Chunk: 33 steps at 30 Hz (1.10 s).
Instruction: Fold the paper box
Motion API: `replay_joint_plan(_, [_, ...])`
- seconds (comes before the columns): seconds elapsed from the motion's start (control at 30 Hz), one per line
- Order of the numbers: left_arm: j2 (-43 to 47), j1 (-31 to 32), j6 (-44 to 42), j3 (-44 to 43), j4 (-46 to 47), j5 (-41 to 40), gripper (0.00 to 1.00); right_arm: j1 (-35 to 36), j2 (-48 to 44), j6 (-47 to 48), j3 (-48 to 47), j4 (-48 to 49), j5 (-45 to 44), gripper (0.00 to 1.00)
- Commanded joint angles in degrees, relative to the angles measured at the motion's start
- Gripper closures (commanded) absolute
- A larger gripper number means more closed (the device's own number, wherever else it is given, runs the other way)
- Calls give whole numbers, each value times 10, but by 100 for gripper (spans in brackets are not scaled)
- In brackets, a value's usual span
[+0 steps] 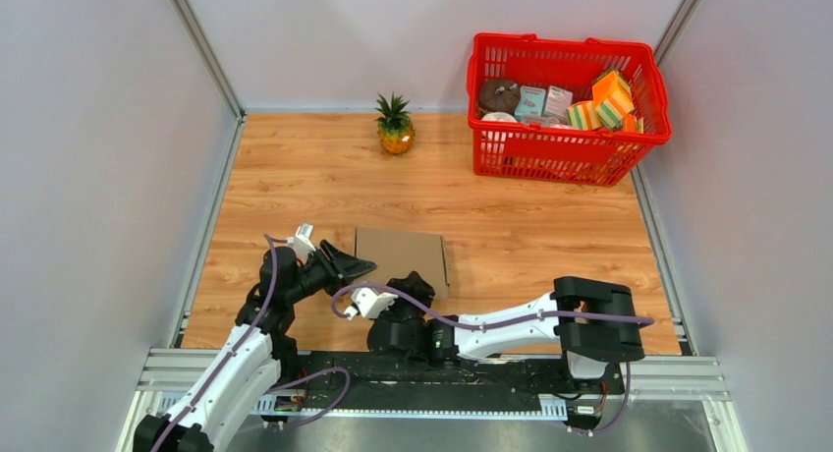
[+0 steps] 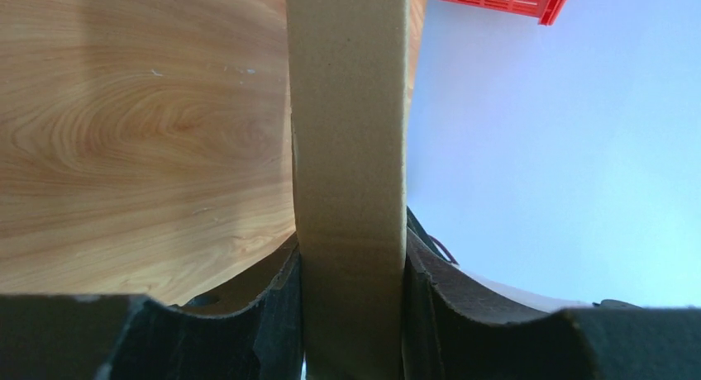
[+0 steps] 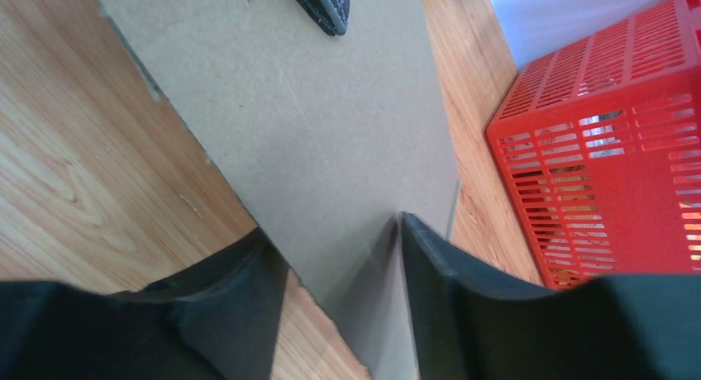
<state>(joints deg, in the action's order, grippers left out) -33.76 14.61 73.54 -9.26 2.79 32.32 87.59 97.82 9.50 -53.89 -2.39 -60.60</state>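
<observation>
The paper box (image 1: 403, 251) is a plain brown cardboard piece held above the wooden table just ahead of both arms. My left gripper (image 1: 359, 265) is shut on its left edge. In the left wrist view a cardboard strip (image 2: 347, 149) runs up between the two fingers and fills the gap at my left gripper (image 2: 351, 314). My right gripper (image 1: 417, 280) is at the near edge. In the right wrist view the cardboard (image 3: 314, 124) fills the space between the fingertips of my right gripper (image 3: 343, 256), one finger on top and one at the lower edge.
A red basket (image 1: 565, 147) with small colourful packages stands at the back right, and its wall (image 3: 612, 173) shows close in the right wrist view. A small pineapple (image 1: 395, 125) stands at the back middle. Grey walls enclose the table.
</observation>
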Motion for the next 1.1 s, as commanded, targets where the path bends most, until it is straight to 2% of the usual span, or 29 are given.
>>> replay_joint_plan(0.0, [6, -8, 15, -5, 33, 23, 49, 0, -26, 35, 16, 84, -57, 50])
replay_joint_plan(0.03, [6, -9, 14, -5, 36, 24, 41, 0, -26, 39, 19, 87, -58, 51])
replay_joint_plan(0.13, [11, -17, -5, -19, 22, 27, 32, 0, -19, 47, 30, 93, -61, 56])
replay_joint_plan(0.27, [45, -36, -61, -74, -70, 14, 31, 0, -21, 36, 39, 81, -71, 62])
replay_joint_plan(0.37, [80, -62, -192, -146, -255, -47, 29, 0, -42, 33, 48, 79, -66, 65])
replay_joint_plan(0.43, [94, -70, -246, -205, -325, -116, 29, 0, -67, 20, 48, 64, -59, 67])
replay_joint_plan(0.53, [120, -72, -328, -261, -411, -203, 30, -10, -110, -22, 45, -11, -12, 69])
replay_joint_plan(0.57, [132, -72, -360, -271, -427, -216, 31, -19, -123, -40, 34, -44, 59, 71])
replay_joint_plan(0.63, [140, -72, -385, -285, -430, -230, 37, -43, -165, -67, 34, -104, 109, 71])
replay_joint_plan(0.67, [142, -72, -405, -286, -422, -225, 39, -55, -182, -73, 31, -118, 187, 71])
replay_joint_plan(0.77, [136, -72, -414, -273, -376, -162, 45, -95, -233, -107, 13, -186, 280, 73])
replay_joint_plan(0.83, [132, -72, -404, -246, -333, -82, 50, -126, -264, -124, -9, -222, 330, 73])
replay_joint_plan(0.93, [123, -72, -368, -204, -240, 9, 52, -168, -265, -161, -53, -286, 419, 72])
replay_joint_plan(0.97, [111, -71, -348, -194, -192, 32, 51, -180, -248, -175, -63, -303, 480, 72])
replay_joint_plan(1.0, [103, -71, -338, -186, -173, 71, 51, -188, -237, -180, -80, -339, 495, 73])
replay_joint_plan(1.07, [82, -63, -332, -174, -154, 89, 51, -191, -212, -189, -83, -367, 506, 75])
